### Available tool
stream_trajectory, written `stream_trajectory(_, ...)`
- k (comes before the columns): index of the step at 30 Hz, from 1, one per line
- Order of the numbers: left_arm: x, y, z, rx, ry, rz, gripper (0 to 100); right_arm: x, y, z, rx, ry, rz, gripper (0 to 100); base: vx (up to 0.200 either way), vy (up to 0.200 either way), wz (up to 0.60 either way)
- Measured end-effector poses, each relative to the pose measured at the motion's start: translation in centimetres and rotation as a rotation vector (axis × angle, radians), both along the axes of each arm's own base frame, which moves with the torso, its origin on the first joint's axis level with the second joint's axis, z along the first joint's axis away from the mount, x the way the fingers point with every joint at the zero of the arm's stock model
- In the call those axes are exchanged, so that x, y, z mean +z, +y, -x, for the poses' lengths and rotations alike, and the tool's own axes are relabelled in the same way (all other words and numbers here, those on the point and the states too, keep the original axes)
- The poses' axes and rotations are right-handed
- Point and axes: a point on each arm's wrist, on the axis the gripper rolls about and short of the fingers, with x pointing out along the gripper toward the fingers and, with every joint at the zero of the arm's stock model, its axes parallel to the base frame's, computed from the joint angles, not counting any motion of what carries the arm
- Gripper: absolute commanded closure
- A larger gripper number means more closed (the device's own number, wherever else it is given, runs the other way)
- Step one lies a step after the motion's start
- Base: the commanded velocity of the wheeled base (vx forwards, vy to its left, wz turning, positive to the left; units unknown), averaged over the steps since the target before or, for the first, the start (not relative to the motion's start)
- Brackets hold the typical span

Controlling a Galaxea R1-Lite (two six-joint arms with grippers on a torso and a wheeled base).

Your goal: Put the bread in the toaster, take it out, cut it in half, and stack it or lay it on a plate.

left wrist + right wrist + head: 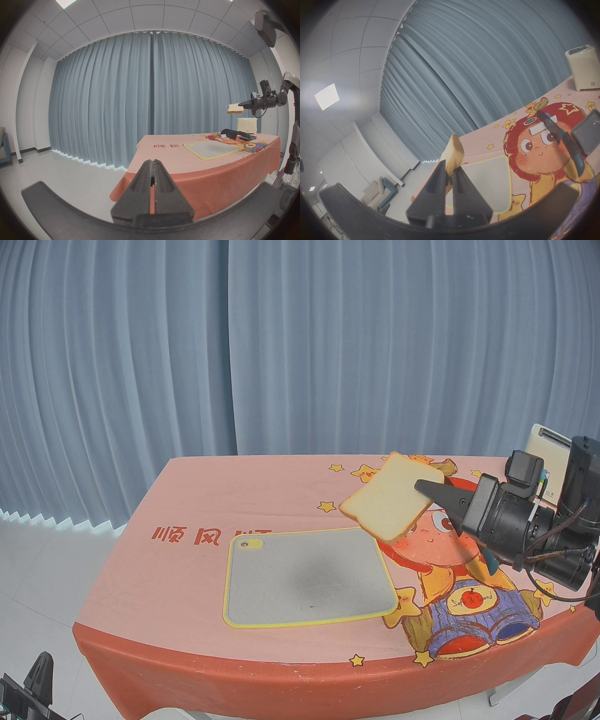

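A slice of bread (pixel 392 497) hangs in the air above the right end of the grey cutting board (pixel 306 577), held flat and slightly tilted. My right gripper (pixel 427 487) is shut on the bread's right edge; the bread (pixel 452 155) sticks out past its fingertips. The cream toaster (pixel 549 459) stands at the table's far right, partly behind my right arm, and the toaster (pixel 583 67) stands upright with its slots on top. A black knife (pixel 562 137) lies on the tablecloth beside a dark plate (pixel 588 131). My left gripper (pixel 152 178) is shut with nothing in it, low and off the table's left side.
The table (pixel 187 502) carries an orange cartoon-print cloth. Blue curtains hang close behind it. The cutting board (pixel 211 149) has a yellow rim and nothing lying on it. Open floor lies left of the table.
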Motion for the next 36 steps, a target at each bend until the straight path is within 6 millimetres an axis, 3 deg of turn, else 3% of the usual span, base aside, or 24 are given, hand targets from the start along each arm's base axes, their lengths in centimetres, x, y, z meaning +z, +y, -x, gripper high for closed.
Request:
stream_trajectory(15, 0.0, 0.0, 0.0, 0.000, 0.000, -0.001, 100, -2.8, 1.8, -1.4, 0.009, 0.075, 0.065, 100, 0.000, 0.000, 0.00)
stream_trajectory(36, 0.0, 0.0, 0.0, 0.000, 0.000, -0.001, 100, -4.4, 2.3, -2.6, -0.019, 0.127, 0.088, 100, 0.000, 0.000, 0.00)
